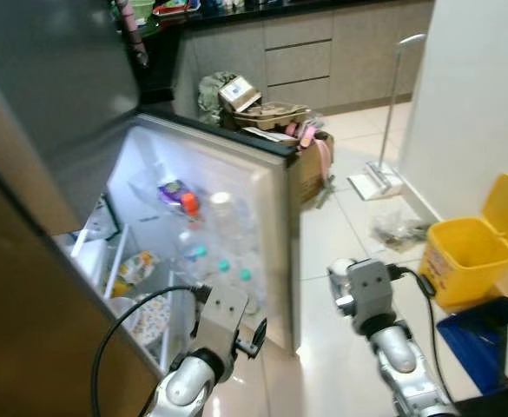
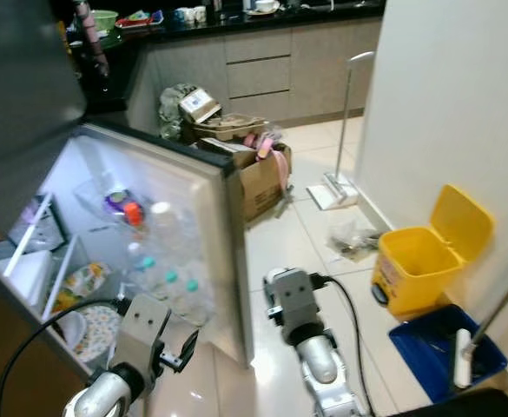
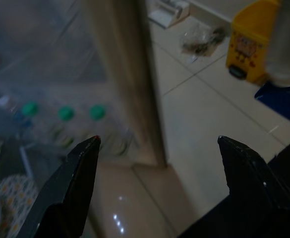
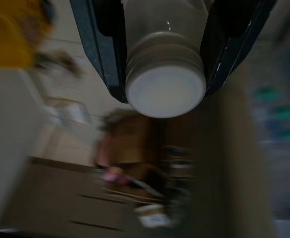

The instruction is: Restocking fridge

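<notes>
Pale tiled floor [image 1: 340,226] runs from grey kitchen cabinets [image 1: 323,52] at the back to a white wall on the robot's right, where a yellow bin [image 1: 466,252] with its lid up stands near a blue dustpan [image 2: 445,347]. An overfilled cardboard box [image 2: 258,178] sits behind the fridge [image 1: 28,287], whose door [image 1: 210,208] stands open, its inner racks holding several bottles with teal caps [image 3: 65,113] and one with an orange cap [image 1: 188,201]. The left gripper [image 3: 157,146] hovers low before the door's edge, its fingers [image 3: 80,163] spread wide and holding nothing. The right gripper [image 4: 162,54] is raised over the floor just beside the door's outer edge, its fingers [image 4: 97,44] clamped on the neck of a clear bottle [image 4: 165,74] with a white cap, outside the fridge.
</notes>
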